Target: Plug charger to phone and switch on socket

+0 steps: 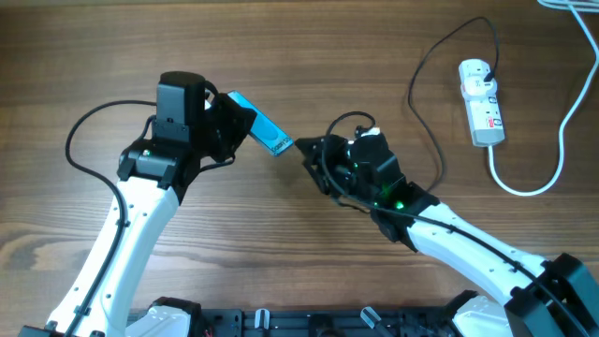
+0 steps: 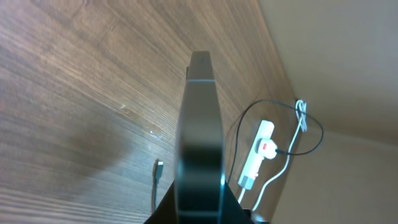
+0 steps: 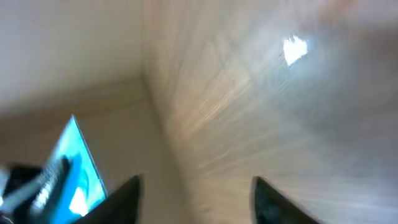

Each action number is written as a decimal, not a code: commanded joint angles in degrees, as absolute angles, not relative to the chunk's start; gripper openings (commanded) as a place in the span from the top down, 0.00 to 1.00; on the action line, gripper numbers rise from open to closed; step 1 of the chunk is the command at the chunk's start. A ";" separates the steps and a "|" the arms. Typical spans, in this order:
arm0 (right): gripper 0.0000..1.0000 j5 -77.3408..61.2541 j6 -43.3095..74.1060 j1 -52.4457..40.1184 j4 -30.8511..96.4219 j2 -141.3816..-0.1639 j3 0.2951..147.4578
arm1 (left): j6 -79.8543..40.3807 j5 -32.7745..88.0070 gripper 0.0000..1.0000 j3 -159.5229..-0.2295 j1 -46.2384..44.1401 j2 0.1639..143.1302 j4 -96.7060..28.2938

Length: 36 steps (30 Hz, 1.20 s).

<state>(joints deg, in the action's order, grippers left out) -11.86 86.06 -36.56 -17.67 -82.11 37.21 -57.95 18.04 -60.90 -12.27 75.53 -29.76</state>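
My left gripper (image 1: 234, 117) is shut on the phone (image 1: 259, 123), holding its turquoise screen tilted up off the table. In the left wrist view the phone (image 2: 199, 137) shows edge-on between the jaws. The charger (image 1: 412, 89) is a thin black cable running from the socket (image 1: 481, 102) towards my right arm. Its plug tip (image 2: 159, 166) shows just left of the phone's edge, apart from it. My right gripper (image 1: 305, 155) sits just right of the phone's lower end, open and empty (image 3: 196, 183), with the phone (image 3: 74, 165) at its left. The socket (image 2: 257, 154) lies far right.
A thick white cord (image 1: 562, 150) loops from the socket off the table's right edge. The wooden table (image 1: 309, 56) spreads around both arms. The black arm bases (image 1: 281, 323) line the front edge.
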 commanded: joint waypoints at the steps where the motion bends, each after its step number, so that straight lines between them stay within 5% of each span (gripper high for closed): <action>1: 0.23 -3.49 58.37 -36.77 -16.32 -82.06 37.17 | -46.89 22.94 0.96 -61.71 -12.03 75.13 -27.88; 4: 0.17 1.52 46.89 -36.75 -12.73 -81.62 37.17 | -33.21 37.78 0.96 -61.71 -11.84 75.13 -24.69; 12: 0.02 3.27 43.90 -36.71 1.52 -74.56 37.17 | -35.64 41.76 0.96 -61.71 -7.53 75.18 -28.12; 17: 0.00 4.54 42.68 -36.71 8.86 -71.94 37.17 | -39.92 39.05 0.96 -61.71 -7.11 77.60 -32.49; 19: 0.01 5.21 32.71 -36.71 10.72 -72.58 37.12 | -40.82 38.94 0.96 -61.71 -7.11 80.07 -32.64; 23: 0.11 5.23 16.82 -36.69 6.76 -77.12 37.12 | -42.30 38.72 0.96 -61.71 -7.11 85.23 -31.68; 36: 0.41 4.54 13.69 -34.72 -2.61 -95.55 37.12 | -42.28 38.39 0.96 -61.71 -0.56 87.24 -30.70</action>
